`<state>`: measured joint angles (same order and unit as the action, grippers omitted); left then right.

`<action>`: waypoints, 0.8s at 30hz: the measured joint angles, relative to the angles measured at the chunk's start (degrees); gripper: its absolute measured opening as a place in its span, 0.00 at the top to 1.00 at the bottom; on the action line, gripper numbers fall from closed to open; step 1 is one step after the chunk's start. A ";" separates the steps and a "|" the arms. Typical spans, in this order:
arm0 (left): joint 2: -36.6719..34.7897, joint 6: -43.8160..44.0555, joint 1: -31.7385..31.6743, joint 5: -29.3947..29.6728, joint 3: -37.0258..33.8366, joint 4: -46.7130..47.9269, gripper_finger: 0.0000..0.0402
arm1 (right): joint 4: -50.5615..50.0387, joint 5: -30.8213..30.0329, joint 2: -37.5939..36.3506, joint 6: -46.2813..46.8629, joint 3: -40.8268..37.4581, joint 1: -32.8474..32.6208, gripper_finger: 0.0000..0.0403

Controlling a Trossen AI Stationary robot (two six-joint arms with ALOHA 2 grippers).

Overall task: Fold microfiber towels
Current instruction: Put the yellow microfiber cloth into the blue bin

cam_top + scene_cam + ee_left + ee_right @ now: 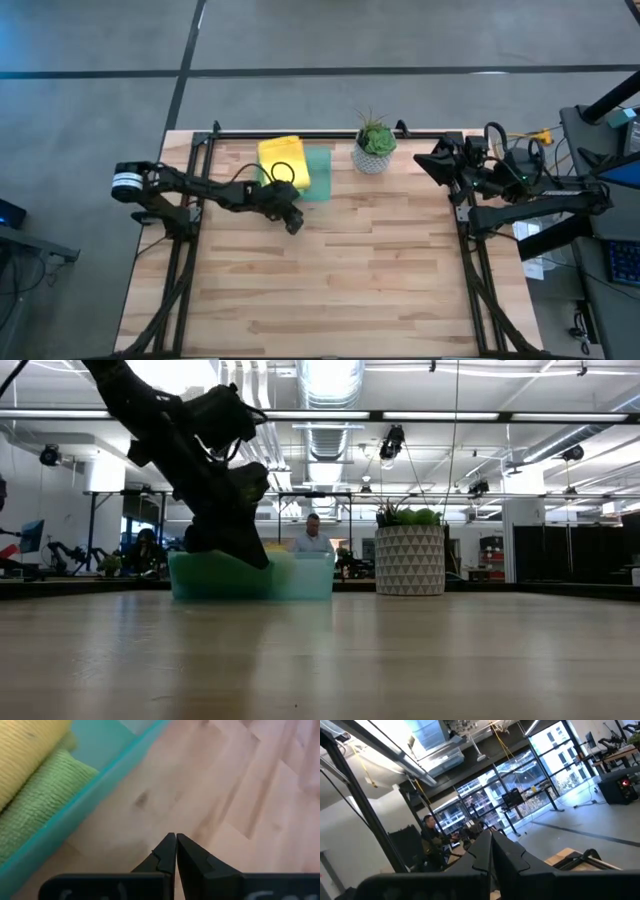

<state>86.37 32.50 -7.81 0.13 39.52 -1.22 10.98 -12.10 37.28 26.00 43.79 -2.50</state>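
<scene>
my left fingers (pixel 176 851) are pressed tight together with nothing between them. they hang low over the bare wood of the counter (pixel 340 280), just beside the tray (pixel 107 776), toward the back edge on the left side. i think they are shut and low like this because they are not holding a towel right now, and shut fingers are safe to carry near the tray wall without catching on it.

next to them, inside the see-through green tray, lie the towels. the yellow towel (pixel 283 160) sits on top folded in a flat rectangle, and a lime green towel (pixel 37 802) is tucked along the tray wall beside it. i cannot see a teal one or a second green one. they are all in the tray and none is spread out on the counter, so to my eye the folding has no towel laid out for it yet. the wide open wood in front of the tray looks like the place to fold.

a small potted plant (pixel 375 146) stands at the back edge, near the tray but not touching it.

my right fingers (pixel 491 851) are shut too and empty. that arm waits lifted up at the back right corner, pointing out at the room, well apart from the towels.
</scene>
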 joint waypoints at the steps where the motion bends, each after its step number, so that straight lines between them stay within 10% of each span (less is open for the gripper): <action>1: 0.00 -0.33 -0.76 0.01 0.10 0.13 1.00 | 0.02 0.00 0.07 0.00 0.00 0.00 0.98; 15: -10.03 -3.40 -3.35 -5.17 3.41 -0.18 1.00 | -0.06 0.02 0.60 -0.37 0.00 0.00 0.98; 24: -1.35 -2.95 -2.23 -4.74 4.02 0.34 1.00 | 0.38 0.04 1.42 -0.33 0.02 0.00 0.98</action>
<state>85.02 29.55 -10.04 -4.61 43.54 -0.88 11.36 -12.05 38.70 25.67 43.81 -2.50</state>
